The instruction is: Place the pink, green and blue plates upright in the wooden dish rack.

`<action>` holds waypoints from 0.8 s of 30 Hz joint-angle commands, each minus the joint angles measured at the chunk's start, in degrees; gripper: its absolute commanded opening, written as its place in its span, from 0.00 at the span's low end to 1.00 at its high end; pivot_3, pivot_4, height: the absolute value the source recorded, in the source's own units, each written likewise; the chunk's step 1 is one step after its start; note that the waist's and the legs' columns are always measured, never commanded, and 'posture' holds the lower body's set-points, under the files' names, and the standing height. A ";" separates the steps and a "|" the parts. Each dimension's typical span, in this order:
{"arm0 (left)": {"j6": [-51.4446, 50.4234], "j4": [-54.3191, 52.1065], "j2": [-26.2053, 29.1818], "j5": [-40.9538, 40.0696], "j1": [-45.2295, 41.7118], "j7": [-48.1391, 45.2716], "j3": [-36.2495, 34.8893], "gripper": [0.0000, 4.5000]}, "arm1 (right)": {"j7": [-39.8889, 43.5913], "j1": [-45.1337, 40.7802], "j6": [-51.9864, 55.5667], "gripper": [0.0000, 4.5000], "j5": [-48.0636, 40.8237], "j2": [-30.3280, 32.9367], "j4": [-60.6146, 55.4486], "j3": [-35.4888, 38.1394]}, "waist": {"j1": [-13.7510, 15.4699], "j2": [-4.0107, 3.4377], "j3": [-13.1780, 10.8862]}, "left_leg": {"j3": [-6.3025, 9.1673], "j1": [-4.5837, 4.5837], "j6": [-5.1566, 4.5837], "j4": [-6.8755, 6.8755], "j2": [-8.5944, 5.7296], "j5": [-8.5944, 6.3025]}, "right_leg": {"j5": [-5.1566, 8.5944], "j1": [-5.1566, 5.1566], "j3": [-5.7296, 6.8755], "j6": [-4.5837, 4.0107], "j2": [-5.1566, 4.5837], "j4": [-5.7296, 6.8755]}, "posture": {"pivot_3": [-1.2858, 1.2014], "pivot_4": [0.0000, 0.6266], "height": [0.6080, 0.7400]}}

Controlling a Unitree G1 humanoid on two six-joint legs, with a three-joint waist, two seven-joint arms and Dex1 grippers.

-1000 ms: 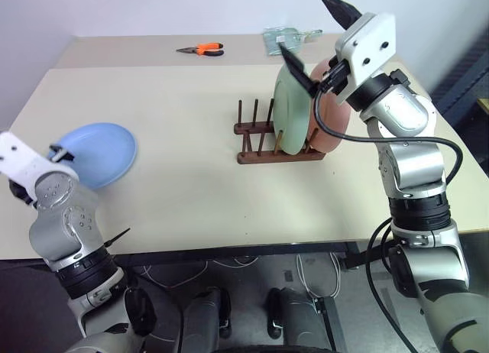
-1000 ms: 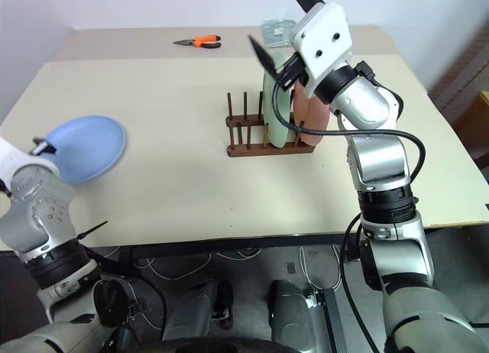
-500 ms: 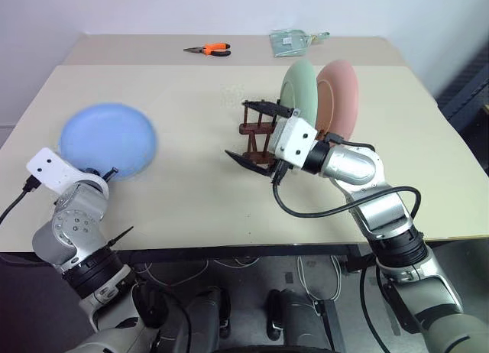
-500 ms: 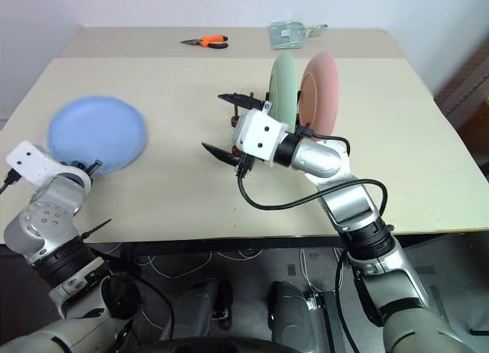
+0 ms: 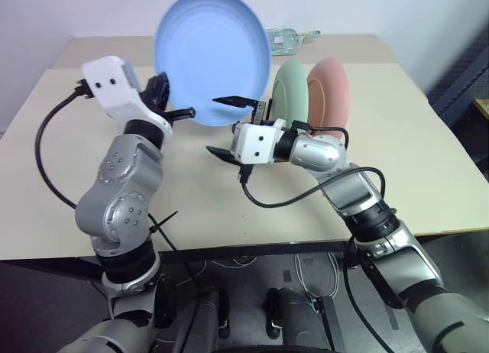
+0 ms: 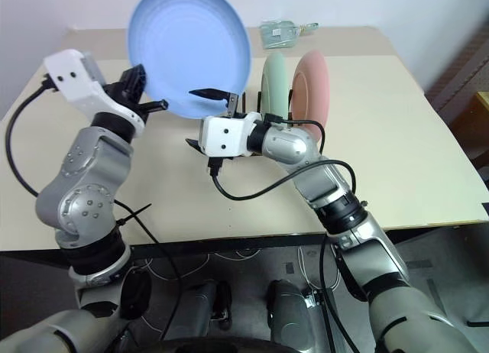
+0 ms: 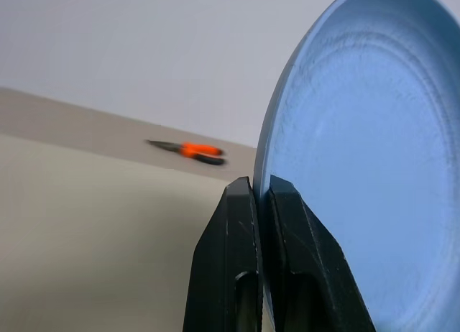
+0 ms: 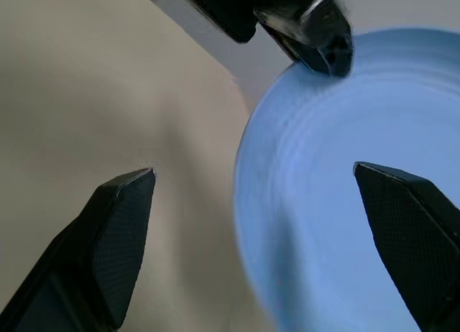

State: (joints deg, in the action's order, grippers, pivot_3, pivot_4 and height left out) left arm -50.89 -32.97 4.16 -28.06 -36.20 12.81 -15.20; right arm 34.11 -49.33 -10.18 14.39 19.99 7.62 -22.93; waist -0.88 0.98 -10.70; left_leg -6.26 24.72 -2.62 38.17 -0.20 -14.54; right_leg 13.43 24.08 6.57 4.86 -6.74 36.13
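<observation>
**Blue plate raised at mid-table, right gripper waiting beside it**

Over the left half of the table (image 5: 69, 139), the left gripper (image 5: 170, 101) holds the blue plate (image 5: 214, 55) in the air, standing on edge with its hollow face toward the camera. Its two black fingers (image 7: 248, 253) are pressed together on the plate's rim, one on each face. Gripping at the rim leaves most of the plate free, which suits either a handover or lowering it between pegs.

To the right of that grip, the right gripper (image 5: 229, 127) points at the plate's lower edge with its fingers spread wide and nothing between them. One fingertip lies in front of the plate's lower rim and the other below it; contact cannot be confirmed. The posture suggests it is readying to receive the plate.

Further right, partly hidden behind the right arm, the wooden dish rack (image 6: 246, 108) carries the green plate (image 5: 292, 93) and, just to its right, the pink plate (image 5: 328, 93). Both stand upright. Two of three plates are therefore stowed; the blue plate remains.

At the far edge of the table lie orange-handled pliers (image 7: 192, 151) and, further right, a clear packet (image 5: 290, 38). No brand, label or writing is legible on any item.
</observation>
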 commanded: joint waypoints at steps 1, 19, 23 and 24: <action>-1.12 -3.96 -0.64 -0.81 -1.14 1.44 0.29 0.00 | -5.11 -3.80 -4.69 0.95 4.98 -0.58 4.38 0.43 | 0.01 0.00 0.00 | 0.00 0.00 0.00 0.00 -0.01 0.00 | 0.00 0.00 0.00 0.00 0.00 0.00 | 0.52 0.24 1.00; 3.51 -1.76 -0.81 -10.78 -6.01 7.68 -17.03 0.73 | -7.25 -4.15 -11.05 0.00 5.82 -0.35 7.40 2.61 | -0.10 -0.01 -0.03 | 0.06 0.00 0.01 0.02 0.00 0.01 | 0.00 -0.05 -0.01 0.00 0.03 -0.03 | 0.52 0.24 1.00; 7.48 2.73 13.50 -1.52 0.90 0.03 -14.21 0.73 | 1.61 -2.04 -1.14 0.00 -15.40 -4.09 -1.65 8.95 | -0.40 -0.05 -0.04 | 0.05 -0.03 0.03 -0.04 0.02 0.02 | 0.00 -0.04 0.01 0.00 0.12 -0.01 | 0.52 0.24 1.00; 8.79 3.41 16.43 0.56 3.78 -2.53 -11.85 0.73 | 3.26 -1.70 3.06 0.00 -20.53 -5.05 -4.38 10.55 | -0.33 -0.09 -0.05 | 0.04 -0.04 0.04 -0.09 0.04 0.03 | 0.00 -0.04 0.00 0.00 0.19 0.01 | 0.52 0.24 1.00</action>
State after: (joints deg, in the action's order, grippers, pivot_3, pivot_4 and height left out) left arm -44.41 -29.43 19.10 -30.79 -34.49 14.09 -30.26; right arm 34.95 -49.94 -11.58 2.62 16.15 9.40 -15.94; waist -1.20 0.89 -10.75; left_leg -6.22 24.66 -2.58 38.05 -0.17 -14.51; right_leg 13.44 24.02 6.57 4.85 -6.55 36.18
